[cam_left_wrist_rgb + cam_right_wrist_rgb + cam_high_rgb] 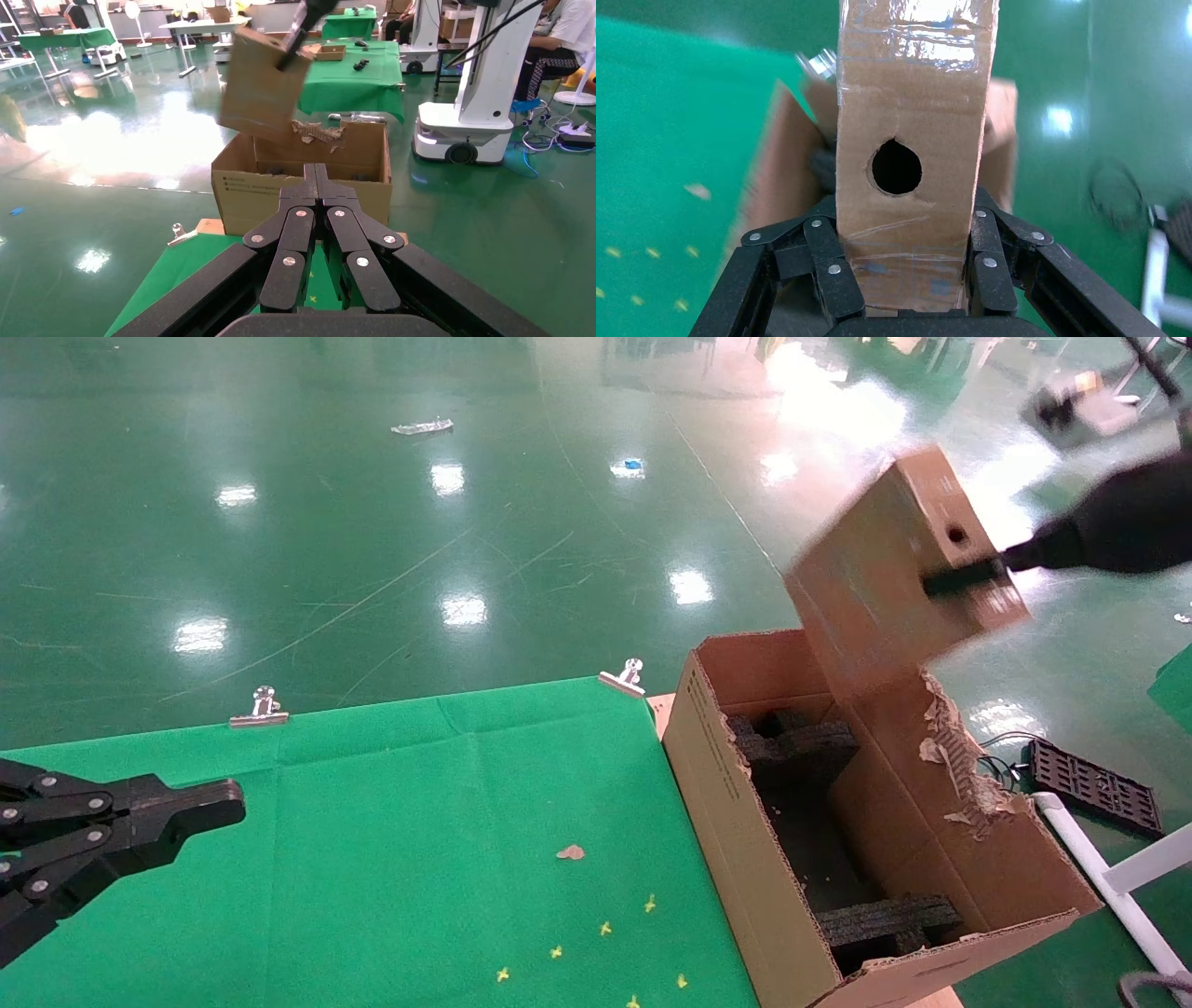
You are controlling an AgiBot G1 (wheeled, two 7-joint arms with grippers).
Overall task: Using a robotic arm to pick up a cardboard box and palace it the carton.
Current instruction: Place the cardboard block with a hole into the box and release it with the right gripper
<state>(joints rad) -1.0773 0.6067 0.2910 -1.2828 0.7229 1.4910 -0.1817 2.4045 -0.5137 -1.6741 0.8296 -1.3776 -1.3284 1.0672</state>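
One cardboard box (894,570) is clamped in my right gripper (905,274), long axis tilted, above the carton (745,822). The opening lies at 6 o'clock below it. My left gripper (200,808) rests closed, far away.

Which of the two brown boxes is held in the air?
The small cardboard box, clamped by the right gripper above the carton, which stands open beside the green table.

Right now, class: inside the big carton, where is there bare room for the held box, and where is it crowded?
Free: the carton floor between the far foam block and near foam block. Crowded: both foam ends. The right gripper holds the cardboard box above.
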